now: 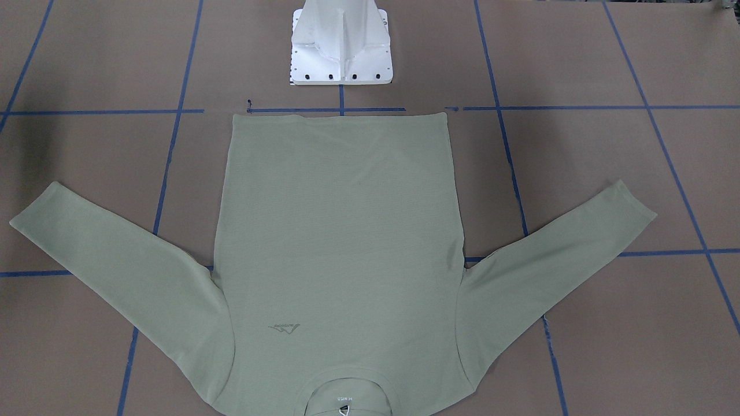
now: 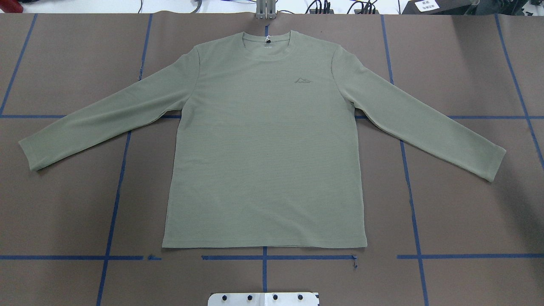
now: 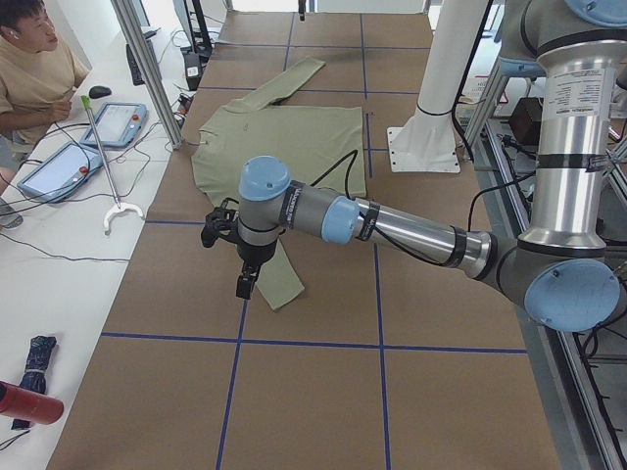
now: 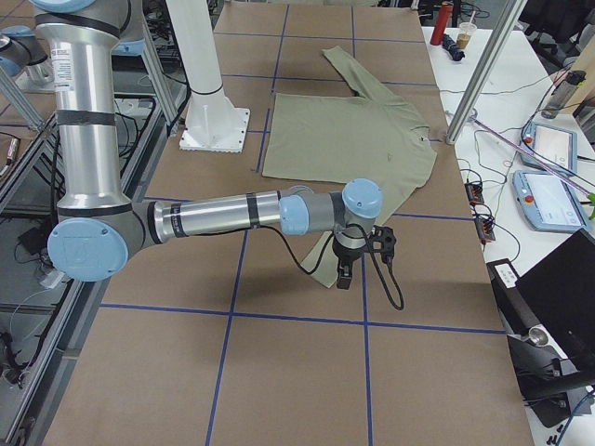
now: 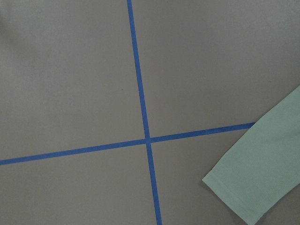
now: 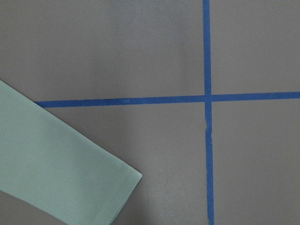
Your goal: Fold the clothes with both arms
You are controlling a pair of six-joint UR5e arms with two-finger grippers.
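The pale green shirt lies flat and front up on the brown table, sleeves spread to both sides, collar with its white tag away from the robot's base. In the exterior left view my left gripper hangs over the near sleeve's cuff. In the exterior right view my right gripper hangs over the other cuff. I cannot tell whether either is open or shut. The wrist views show only a cuff and a cuff, no fingers. Neither arm shows in the overhead or front views.
Blue tape lines grid the table. The white pedestal base stands by the shirt's hem. A side bench holds tablets with a person seated there. Metal posts rise at the table's far edge.
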